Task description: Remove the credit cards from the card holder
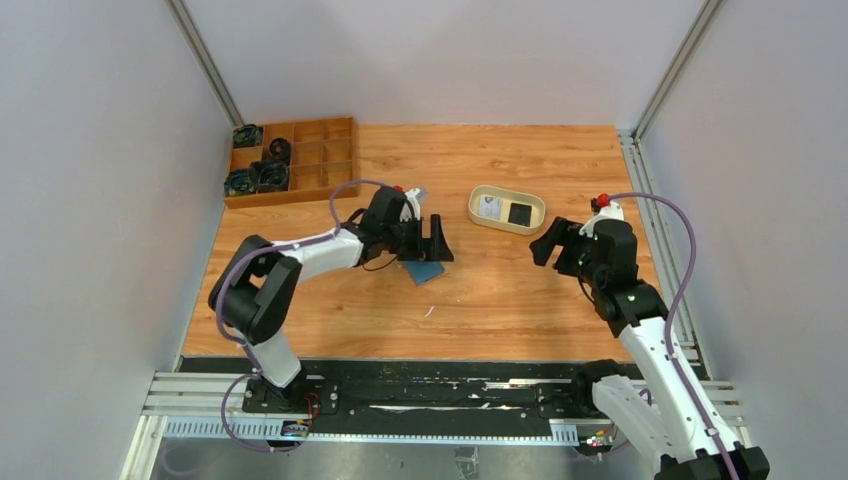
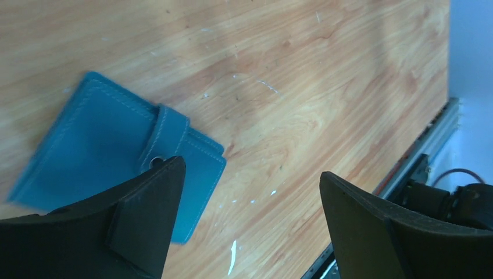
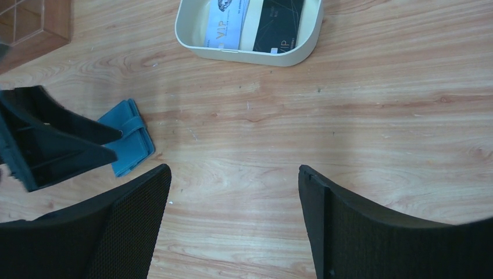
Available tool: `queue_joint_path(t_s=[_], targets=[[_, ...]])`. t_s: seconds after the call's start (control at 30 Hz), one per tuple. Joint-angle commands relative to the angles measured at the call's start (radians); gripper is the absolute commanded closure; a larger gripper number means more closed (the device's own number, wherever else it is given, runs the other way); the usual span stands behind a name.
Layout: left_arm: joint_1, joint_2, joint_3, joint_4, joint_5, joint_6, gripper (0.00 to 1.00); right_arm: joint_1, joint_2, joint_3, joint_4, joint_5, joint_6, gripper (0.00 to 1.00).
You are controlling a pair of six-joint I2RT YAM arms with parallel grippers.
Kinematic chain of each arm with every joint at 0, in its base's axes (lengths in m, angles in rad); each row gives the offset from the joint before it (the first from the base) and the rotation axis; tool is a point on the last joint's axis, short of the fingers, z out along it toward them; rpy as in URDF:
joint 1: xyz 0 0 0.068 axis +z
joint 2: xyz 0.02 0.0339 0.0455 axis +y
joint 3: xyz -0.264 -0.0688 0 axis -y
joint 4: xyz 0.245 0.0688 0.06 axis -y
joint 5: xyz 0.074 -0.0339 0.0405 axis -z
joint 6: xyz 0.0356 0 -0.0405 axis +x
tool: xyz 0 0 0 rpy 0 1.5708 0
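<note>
Your left gripper (image 2: 250, 171) gapes beside the card holder's (image 2: 110, 151) edge, lower left; right gripper (image 3: 232, 168) gapes over bare table (image 3: 378, 145).

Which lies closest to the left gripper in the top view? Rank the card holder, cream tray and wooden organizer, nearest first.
Measured from the left gripper, whose jaws are open:
1. The card holder, right beside the jaws on the near side.
2. The cream tray, off to the right and slightly farther back.
3. The wooden organizer, in the far back-left corner.
</note>
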Motion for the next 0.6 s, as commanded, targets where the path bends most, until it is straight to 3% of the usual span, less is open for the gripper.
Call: queue_joint_path(t_s=[0.0,0.2,0.33,0.47,0.57], targets=[[0.000,-0.150,0.084,-0.224,-0.159,0.122,0.05,0.021,0.031,0.044,0.029,0.032,-0.039,0.16],[0.000,-0.307,0.215,-0.453,-0.430,0.264,0.00,0.041,0.122,0.102,0.046,0.045,-0.111,0.16],[0.007,-0.400,0.177,-0.460,-0.484,0.315,0.00,0.090,0.175,0.123,0.082,0.049,-0.155,0.16],[0.087,-0.501,0.085,-0.391,-0.303,0.276,0.00,0.200,0.309,0.191,0.070,0.112,-0.258,0.15],[0.253,-0.561,-0.032,-0.242,-0.058,0.145,0.00,0.304,0.449,0.277,0.028,0.186,-0.324,0.14]])
